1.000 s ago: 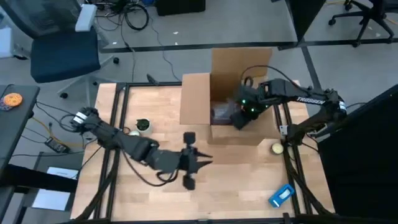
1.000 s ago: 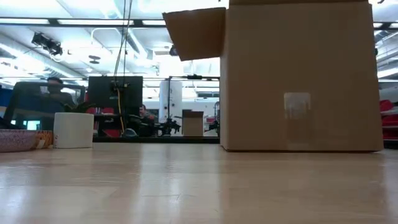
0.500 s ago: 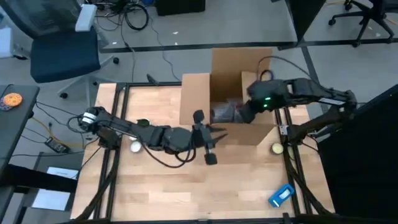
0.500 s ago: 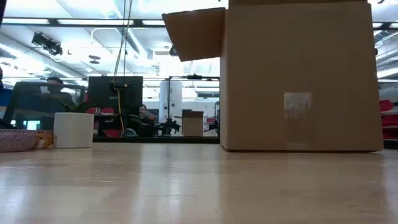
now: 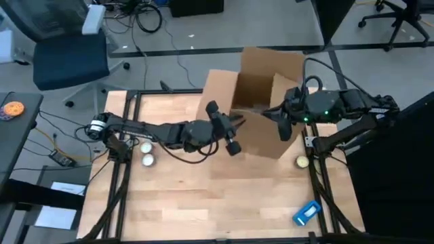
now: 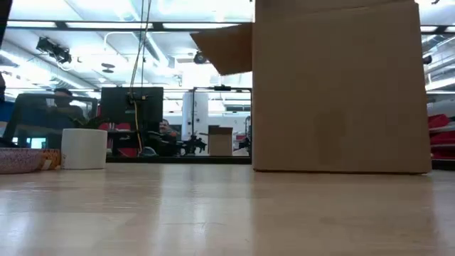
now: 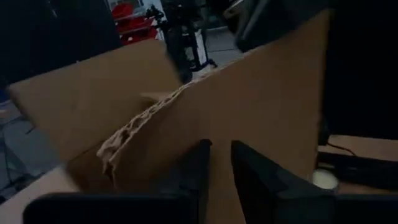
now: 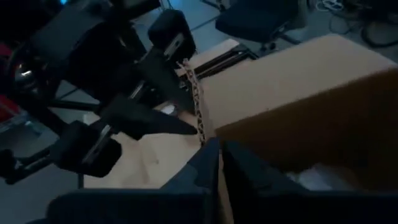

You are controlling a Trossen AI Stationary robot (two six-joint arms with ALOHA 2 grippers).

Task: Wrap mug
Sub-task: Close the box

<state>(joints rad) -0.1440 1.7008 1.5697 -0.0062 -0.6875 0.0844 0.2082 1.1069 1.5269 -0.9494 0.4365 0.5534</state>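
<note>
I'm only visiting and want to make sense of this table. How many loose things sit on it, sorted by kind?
cardboard box: 1
small round objects: 3, made up of a white one, another beside it, and a yellowish one
blue packet: 1
small white pot with a green plant: 1
Total: 6

Matt cardboard on pale wood

The box [image 5: 261, 102] is plain brown cardboard, matt and unprinted — its torn flap edge [image 7: 146, 121] shows rough corrugated fluting; the table [image 5: 183, 196] beneath the box is light wood planking with a soft sheen; beside the box, both arms look dark, smooth plastic and metal.
</note>
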